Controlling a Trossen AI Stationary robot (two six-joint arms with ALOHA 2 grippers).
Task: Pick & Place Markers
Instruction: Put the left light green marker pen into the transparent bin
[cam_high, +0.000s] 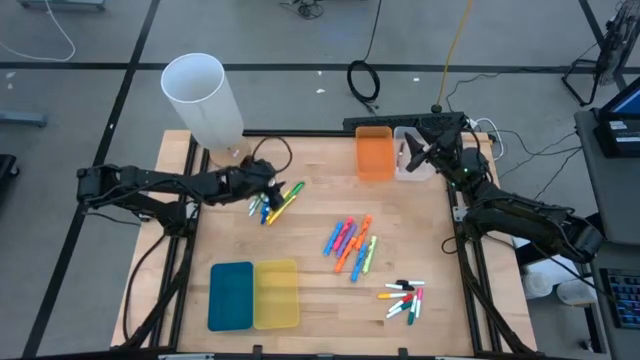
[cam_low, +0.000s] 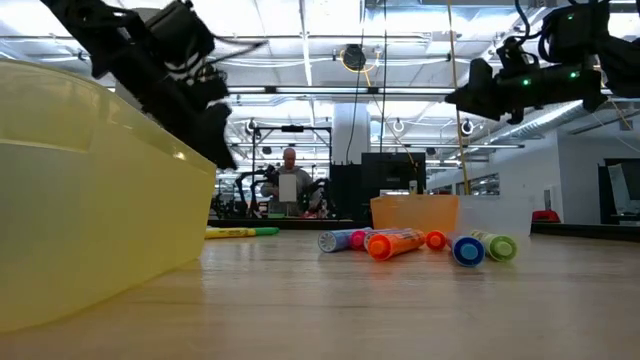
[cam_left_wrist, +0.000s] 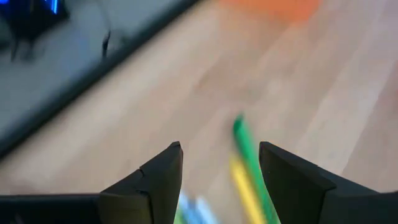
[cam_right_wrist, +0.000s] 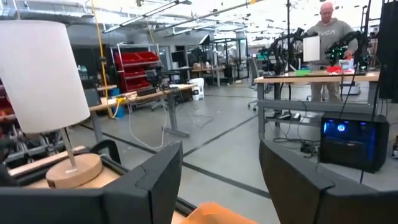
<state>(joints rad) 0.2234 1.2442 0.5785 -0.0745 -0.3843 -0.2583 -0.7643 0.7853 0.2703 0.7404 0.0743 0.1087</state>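
Markers lie flat on the wooden table in three groups: a yellow, green and blue cluster (cam_high: 277, 201) on the left, an orange, pink, blue and green cluster (cam_high: 350, 243) in the middle, and thin white ones (cam_high: 403, 298) on the near right. My left gripper (cam_high: 267, 188) hovers open over the left cluster. In its wrist view, a green marker (cam_left_wrist: 247, 146) and a yellow marker (cam_left_wrist: 245, 190) show between its fingers (cam_left_wrist: 221, 149). My right gripper (cam_high: 412, 152) is open (cam_right_wrist: 221, 146), raised above the clear bin (cam_high: 412, 165) at the far right.
An orange bin (cam_high: 374, 152) stands beside the clear one at the far edge. A blue bin (cam_high: 230, 295) and a yellow bin (cam_high: 277, 293) sit at the near edge. A white lamp (cam_high: 203, 98) stands at the far left corner. A person stands in the room beyond (cam_low: 289, 185).
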